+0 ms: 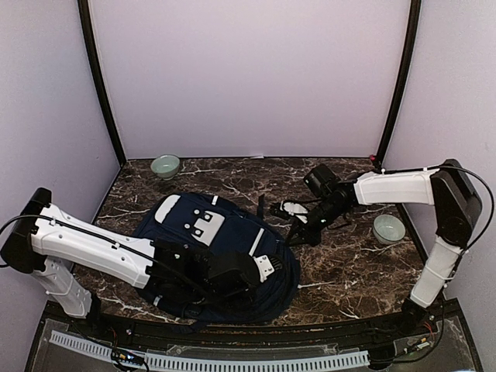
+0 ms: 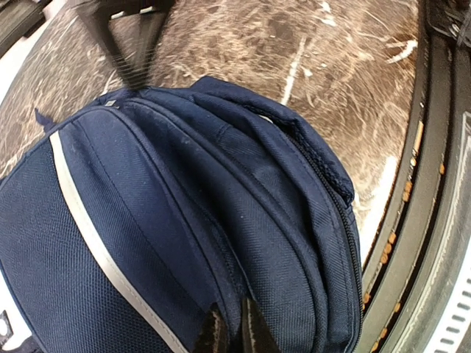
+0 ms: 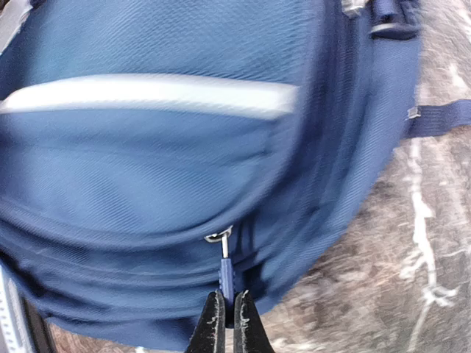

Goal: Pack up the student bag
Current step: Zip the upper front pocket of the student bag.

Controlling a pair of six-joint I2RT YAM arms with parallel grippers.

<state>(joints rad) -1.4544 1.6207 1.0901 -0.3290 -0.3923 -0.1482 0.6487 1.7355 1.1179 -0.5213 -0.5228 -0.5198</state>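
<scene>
As right arm [image 1: 391, 187] stretches left, jaws pinch zip pull [image 3: 226, 273].

The left arm [image 1: 93, 248] is stretched low and rightward, the left gripper [image 2: 229, 331] closed on the bag's fabric. The right arm [image 1: 391, 187] is reached leftward, the right gripper [image 3: 227, 320] clamped on a zip pull [image 3: 227, 276].

Two white-shelled arms [image 1: 93, 246], black joints and cables, dark fingers [image 3: 213, 323].

One student bag [image 1: 194, 232], two bowls [image 1: 165, 166] [image 1: 388, 229], two arms [image 1: 93, 248] [image 1: 391, 187]
</scene>
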